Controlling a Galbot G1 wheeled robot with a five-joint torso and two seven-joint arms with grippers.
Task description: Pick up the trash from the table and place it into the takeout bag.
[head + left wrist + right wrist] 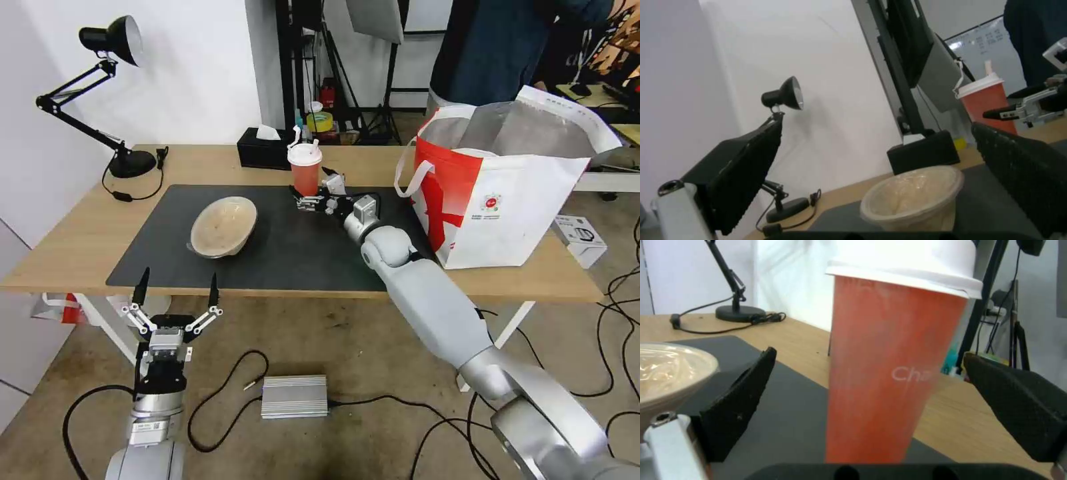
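Pincer work here splits by arm. Nearest, the left pincer (177,293) hovers in front of the tabletop's (80,233) front edge, higher than the tabletop, fingers spread wide and holding nothing. Just beyond it on the dark mat (293,253) sits the beige bowl (223,225), upright on its base; it looks thin and flexible, so a rim pinch would probably flex it.

Farther in, the right pincer (313,195) reaches across the mat to the red cup (305,175), which stands upright near the mat's back edge. In the right wrist view the cup (893,373) fills the gap between the two black fingers (740,400), which stand apart from its wall on both sides: open, not yet gripping.

The cup is likely light paper, tall and easy to tip, with a smooth wall that may crush under a hard squeeze. A gentle hold around mid-body, below the white lid (305,154), seems safest.

The bag (520,213) stands open to the right, at the tabletop's far end.
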